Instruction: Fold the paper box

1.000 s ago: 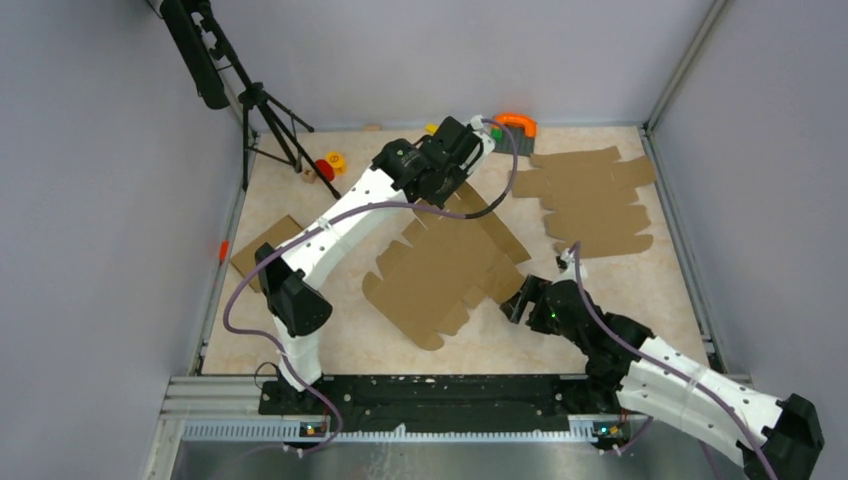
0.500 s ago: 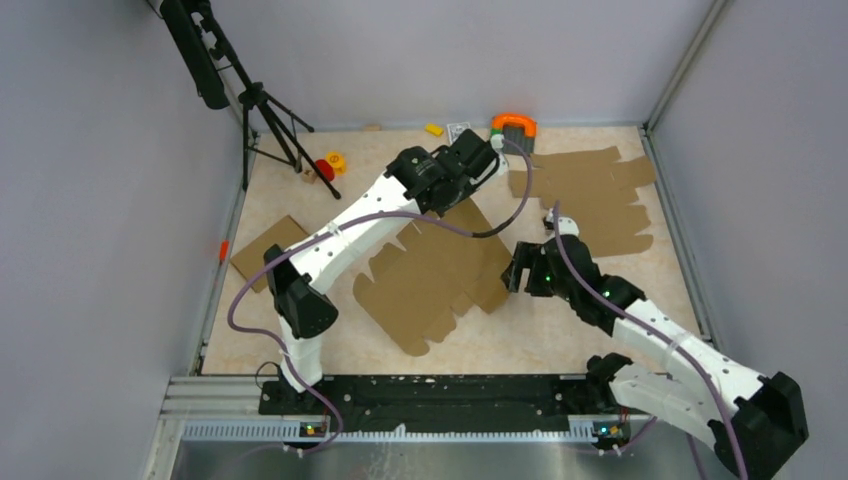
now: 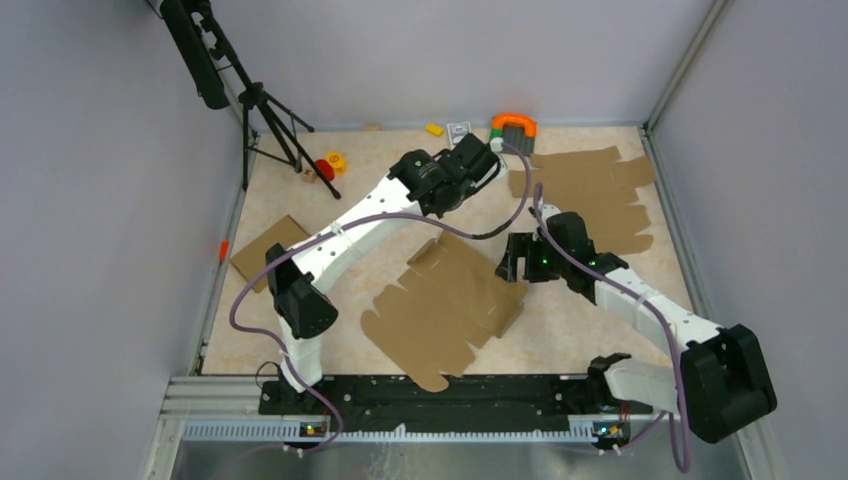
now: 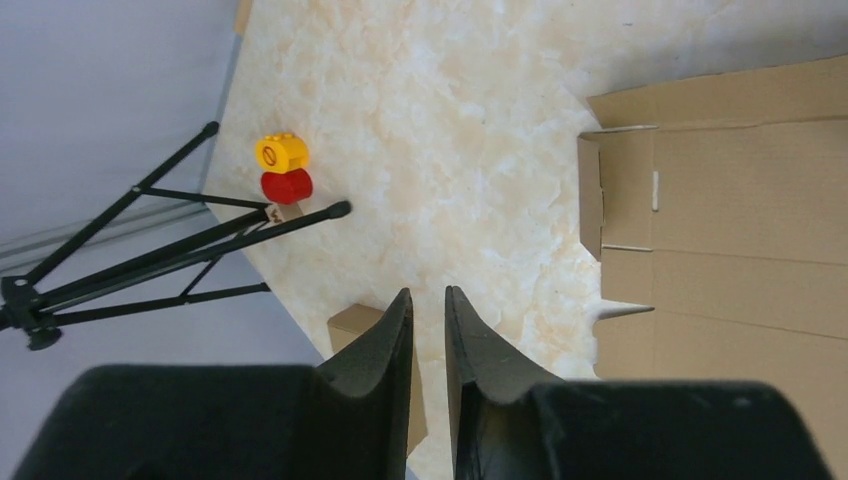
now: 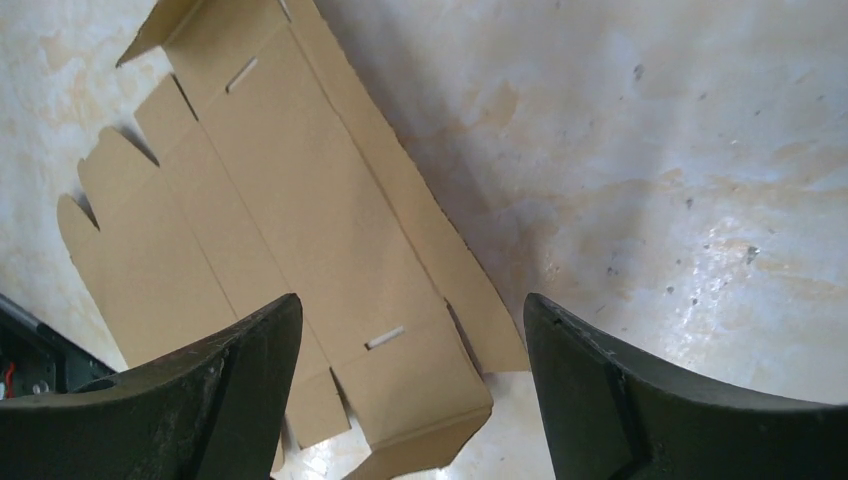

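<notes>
Paper box (image 3: 447, 305) flat; right wrist shows slots (image 5: 385, 337), overhead too coarse.

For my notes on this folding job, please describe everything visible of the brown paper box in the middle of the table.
The paper box is a plain brown cardboard die-cut sheet with creased panels, small slots, side flaps and rounded tabs. It lies unfolded, turned diagonally, on the marble-look table between the arms; a few edge flaps lift slightly. The open right gripper is over its far right edge, gripping nothing.
</notes>
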